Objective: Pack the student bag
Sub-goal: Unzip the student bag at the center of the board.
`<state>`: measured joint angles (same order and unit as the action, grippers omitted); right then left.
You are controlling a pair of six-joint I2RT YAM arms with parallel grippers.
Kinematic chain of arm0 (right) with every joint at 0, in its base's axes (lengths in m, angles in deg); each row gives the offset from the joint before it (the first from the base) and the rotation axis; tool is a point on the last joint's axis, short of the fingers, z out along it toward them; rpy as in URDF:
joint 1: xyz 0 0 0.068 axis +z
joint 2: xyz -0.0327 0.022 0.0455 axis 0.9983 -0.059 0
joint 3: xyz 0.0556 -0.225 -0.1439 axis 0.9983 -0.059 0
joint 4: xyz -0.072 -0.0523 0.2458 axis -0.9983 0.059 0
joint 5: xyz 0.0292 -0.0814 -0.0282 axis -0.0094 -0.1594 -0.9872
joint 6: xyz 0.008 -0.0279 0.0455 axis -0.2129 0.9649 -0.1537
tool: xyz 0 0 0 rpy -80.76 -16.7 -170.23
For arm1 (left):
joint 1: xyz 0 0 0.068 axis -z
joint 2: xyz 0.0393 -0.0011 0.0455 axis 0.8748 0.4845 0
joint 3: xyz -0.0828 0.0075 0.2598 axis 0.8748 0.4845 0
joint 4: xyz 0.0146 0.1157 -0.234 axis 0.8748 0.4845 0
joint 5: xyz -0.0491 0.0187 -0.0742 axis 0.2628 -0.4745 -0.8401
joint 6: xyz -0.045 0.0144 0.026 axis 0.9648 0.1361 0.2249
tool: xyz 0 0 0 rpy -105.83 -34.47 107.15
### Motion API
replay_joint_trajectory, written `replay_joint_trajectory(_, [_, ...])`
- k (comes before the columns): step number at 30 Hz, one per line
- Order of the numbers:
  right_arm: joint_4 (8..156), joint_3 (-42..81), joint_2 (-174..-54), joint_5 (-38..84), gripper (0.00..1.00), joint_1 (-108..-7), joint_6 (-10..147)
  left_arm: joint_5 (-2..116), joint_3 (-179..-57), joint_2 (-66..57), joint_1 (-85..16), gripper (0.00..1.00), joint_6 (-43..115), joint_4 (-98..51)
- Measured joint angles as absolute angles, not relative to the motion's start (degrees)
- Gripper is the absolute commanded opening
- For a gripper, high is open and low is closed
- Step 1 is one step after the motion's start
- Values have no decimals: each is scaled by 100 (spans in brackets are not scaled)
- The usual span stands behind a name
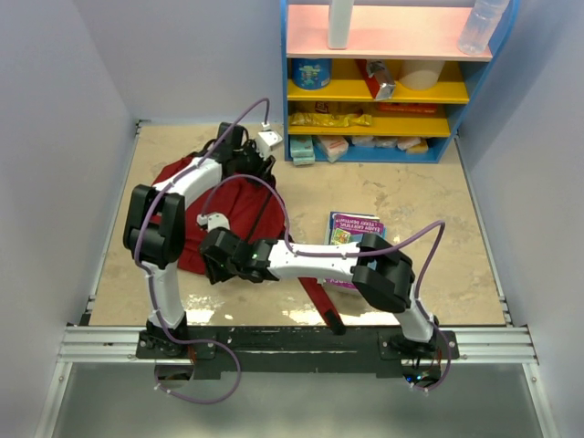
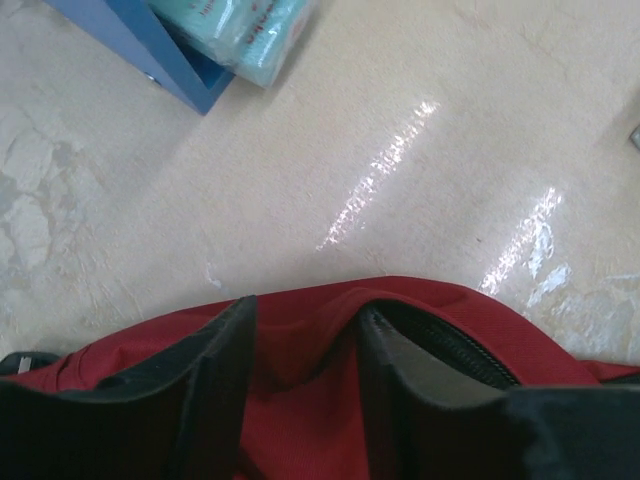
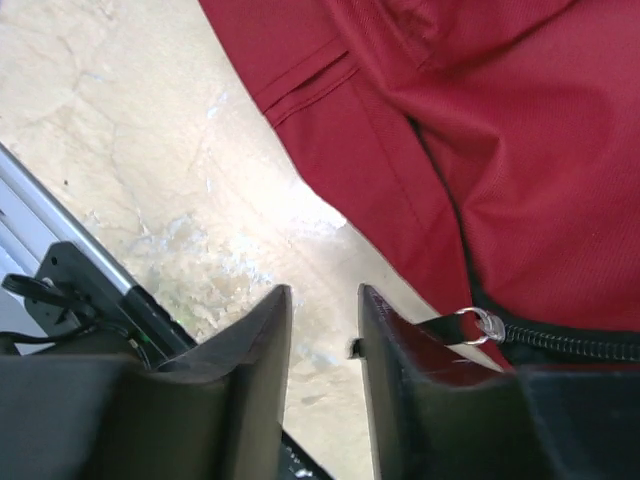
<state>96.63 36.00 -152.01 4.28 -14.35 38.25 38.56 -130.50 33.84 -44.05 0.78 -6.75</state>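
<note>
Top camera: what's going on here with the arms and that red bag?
Both arms are at the student bag, lying left of centre on the table. The left gripper is over its far edge, the right gripper at its near edge beside a zipper pull; both stand open, holding nothing. A book lies to the right, not yet packed.

- We see a table with a light stone look.
- A blue shelf with pink and yellow boards stands at the far side.
- A white bottle and a clear bottle stand on its top board.
- A blue tub sits on a yellow board.
- A light green pack lies at the bottom.
- A purple book lies flat on the table.
</note>
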Motion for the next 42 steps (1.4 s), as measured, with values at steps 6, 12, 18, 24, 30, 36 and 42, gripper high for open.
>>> replay_joint_trajectory(6, [9794,2741,-14428,316,69,-1557,3814,3876,-12984,3030,-4464,73,-97,-638])
replay_joint_trajectory(12, [9803,2160,-13134,152,67,-2307,3807,3747,-12757,2200,-4645,80,-153,-522])
replay_joint_trajectory(18, [9728,2003,-12756,-58,56,-2683,3757,3323,-12217,1546,-4702,80,-94,-391])
replay_joint_trajectory(24, [9735,1767,-13022,-121,47,-2991,3718,3063,-11192,1371,-4637,75,-31,-236])
replay_joint_trajectory(30, [9661,1760,-13392,-121,48,-3245,3718,2993,-10722,1190,-4632,75,13,-150])
replay_joint_trajectory(36, [9527,1760,-13400,-115,49,-3395,3720,2986,-10505,855,-4632,75,87,-209])
replay_joint_trajectory(42, [9451,1760,-13394,-121,52,-3457,3718,2991,-10197,792,-4613,76,207,-419])
